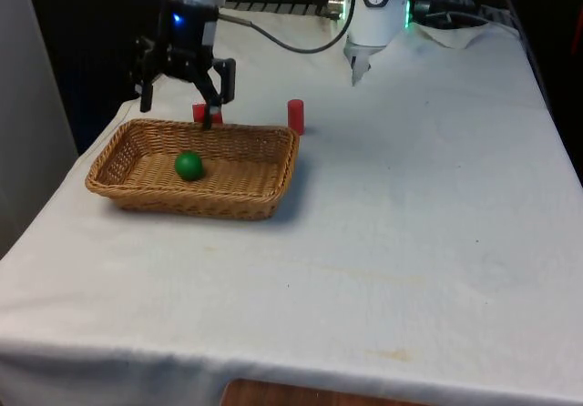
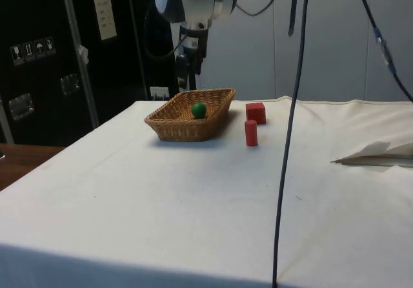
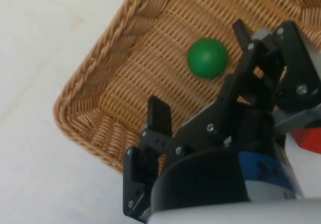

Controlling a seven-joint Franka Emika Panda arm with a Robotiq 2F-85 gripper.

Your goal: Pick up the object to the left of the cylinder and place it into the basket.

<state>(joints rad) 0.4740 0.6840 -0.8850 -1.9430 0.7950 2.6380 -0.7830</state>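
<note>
Inside the wicker basket [image 1: 273, 165], on its woven floor, lies the green ball [image 1: 189, 166]. Above the basket's far rim hangs the claw [image 1: 178, 104], its fingers spread wide and holding nothing, so the ball sits below it, free and apart. Behind the basket on the white tabletop [image 1: 410, 197] stand a red cube [image 2: 256, 112] and a red cylinder [image 1: 295, 116].

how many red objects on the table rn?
2. A red cylinder stands beside the basket's far corner, toward the front view's right. A red block sits just behind the basket, partly hidden by the hand in the front view.
</note>
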